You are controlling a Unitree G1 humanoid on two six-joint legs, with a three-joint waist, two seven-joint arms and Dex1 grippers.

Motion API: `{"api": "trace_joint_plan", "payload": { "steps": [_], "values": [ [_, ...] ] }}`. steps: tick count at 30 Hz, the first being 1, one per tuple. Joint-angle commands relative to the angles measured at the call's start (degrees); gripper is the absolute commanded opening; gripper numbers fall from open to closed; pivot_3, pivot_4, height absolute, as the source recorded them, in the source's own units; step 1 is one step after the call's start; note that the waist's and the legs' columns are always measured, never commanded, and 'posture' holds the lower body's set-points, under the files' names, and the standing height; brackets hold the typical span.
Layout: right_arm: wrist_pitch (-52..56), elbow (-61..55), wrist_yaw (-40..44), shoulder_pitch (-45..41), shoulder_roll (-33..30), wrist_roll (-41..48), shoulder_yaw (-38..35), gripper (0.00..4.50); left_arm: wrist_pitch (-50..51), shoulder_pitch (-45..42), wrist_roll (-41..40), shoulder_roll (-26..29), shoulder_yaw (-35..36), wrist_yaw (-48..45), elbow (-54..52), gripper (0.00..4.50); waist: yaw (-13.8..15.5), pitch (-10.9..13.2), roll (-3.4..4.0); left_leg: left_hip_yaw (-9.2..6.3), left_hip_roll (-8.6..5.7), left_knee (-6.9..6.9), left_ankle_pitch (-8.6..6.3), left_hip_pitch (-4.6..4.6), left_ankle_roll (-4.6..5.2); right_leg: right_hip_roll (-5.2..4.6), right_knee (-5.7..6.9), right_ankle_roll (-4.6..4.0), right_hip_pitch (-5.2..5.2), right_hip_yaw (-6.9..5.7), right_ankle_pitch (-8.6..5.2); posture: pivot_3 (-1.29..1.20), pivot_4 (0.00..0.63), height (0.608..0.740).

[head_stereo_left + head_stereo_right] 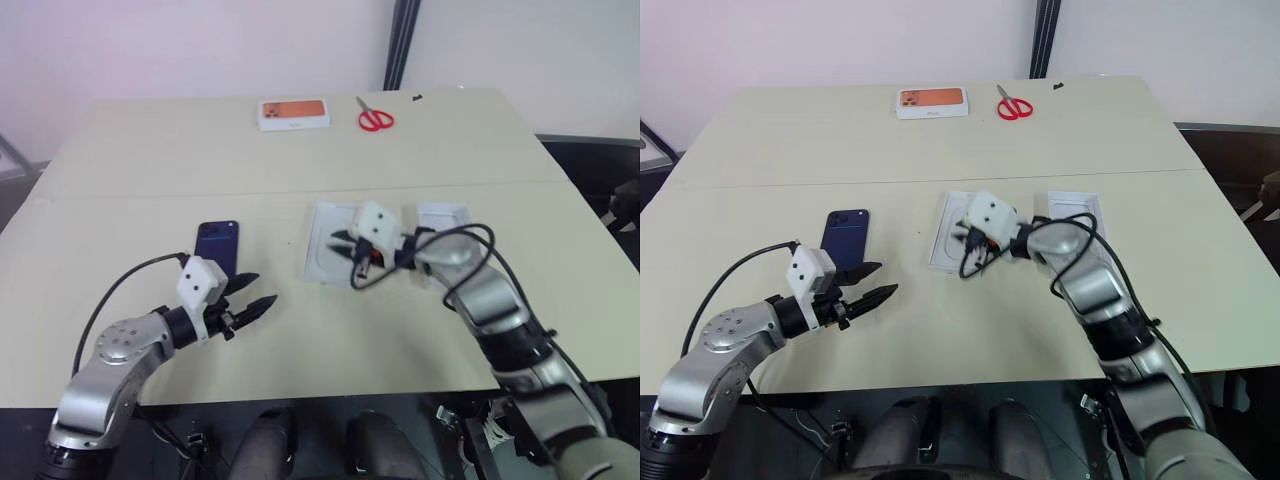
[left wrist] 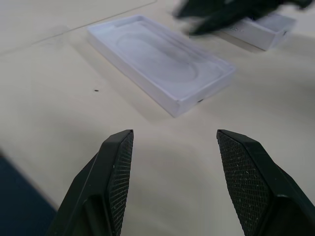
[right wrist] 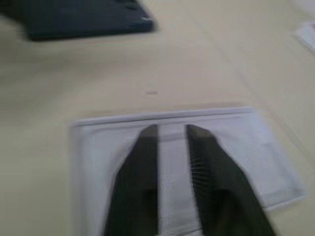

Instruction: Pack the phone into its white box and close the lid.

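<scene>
Here, navy glossy phone (image 1: 217, 246) flat on table; left pincer (image 1: 252, 294) released, right pincer (image 3: 171, 131) narrowly parted, grasping nothing.

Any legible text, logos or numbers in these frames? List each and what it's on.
None can be read.
Box with orange phone picture: a faint line of print under the picture, too small to read.
Phone: dark back, no legible mark.
White tray under the right gripper: only an embossed oval outline, no text.
Second white tray: plain.
Scissors: no marking visible.
</scene>
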Motion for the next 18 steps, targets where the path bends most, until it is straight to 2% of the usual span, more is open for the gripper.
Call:
{"api": "trace_joint_plan", "payload": {
  "steps": [1, 8, 10, 11, 15, 18],
  "values": [
    [-0.7, -5.7, 2.8, 1.6, -2.2, 0.1, 2.1, 2.95, -2.3, 0.3, 0.1, 1.3, 1.1, -1.6, -0.5, 2.85, 0.0, 0.0, 0.00, 0.00, 0.00, 0.01, 0.00, 0.00, 0.00, 0.00, 0.00, 0.00, 0.01, 0.00, 0.00, 0.00, 0.150, 0.740],
    [-3.5, -0.8, 0.4, 2.8, -1.9, -5.6, 6.9, 2.95, -5.2, 1.2, 1.3, 3.4, 0.3, -4.7, 0.1, 2.85, 0.0, 0.0, 0.00, 0.00, 0.00, 0.02, 0.00, 0.01, -0.01, -0.01, 0.00, -0.01, 0.01, 0.00, 0.00, 0.00, 0.150, 0.740],
    [-3.8, 0.2, -0.1, 2.8, -1.4, -6.0, 7.0, 2.45, -5.4, 1.4, 1.3, 3.5, 0.4, -4.9, 0.2, 2.85, 0.1, 0.0, 0.00, 0.00, 0.00, 0.02, 0.01, 0.00, -0.01, -0.01, -0.01, -0.01, 0.02, 0.00, 0.00, 0.00, 0.150, 0.740],
    [-4.4, 0.9, -0.5, 2.8, -1.3, -6.6, 7.1, 2.04, -5.4, 1.5, 1.3, 3.5, 0.4, -4.9, 0.1, 2.85, 0.1, 0.0, 0.00, 0.00, 0.00, 0.02, 0.00, 0.00, -0.01, -0.02, -0.01, -0.01, 0.02, 0.00, 0.00, 0.00, 0.150, 0.740],
    [-5.8, 2.1, -1.2, 2.9, -1.0, -7.9, 7.3, 0.05, -5.4, 2.0, 1.2, 3.6, 0.5, -5.0, -0.1, 2.85, 0.0, 0.0, -0.01, 0.00, 0.00, 0.02, 0.00, 0.01, -0.01, -0.01, -0.01, -0.01, 0.02, 0.00, 0.00, 0.00, 0.150, 0.740],
    [-7.5, 0.4, 0.1, 4.0, -1.9, -7.4, 6.9, 0.05, -5.4, 2.3, 1.2, 3.6, 0.6, -4.9, 0.0, 2.85, 0.0, 0.0, 0.00, 0.00, 0.00, 0.02, 0.00, 0.02, -0.01, -0.01, -0.01, -0.01, 0.03, 0.00, 0.00, 0.00, 0.150, 0.740]
  ]
}}
